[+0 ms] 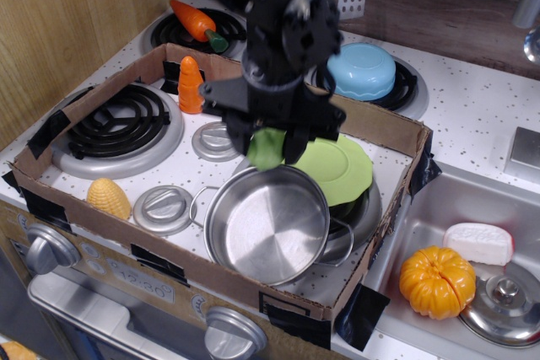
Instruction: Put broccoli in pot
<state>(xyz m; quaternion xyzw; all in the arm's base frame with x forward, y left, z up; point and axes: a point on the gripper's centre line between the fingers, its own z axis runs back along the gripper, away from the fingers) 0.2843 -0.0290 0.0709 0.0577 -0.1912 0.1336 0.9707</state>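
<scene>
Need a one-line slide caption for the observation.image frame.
Gripper holding the broccoli just above the far rim of the empty steel pot, beside the green plate.

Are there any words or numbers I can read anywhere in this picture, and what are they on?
Little readable text anywhere.
The panel on the stove's front, between the knobs, has faint digits that read 12:30.
The pot, the green plate, the blue bowl and the cardboard box show no writing.
</scene>
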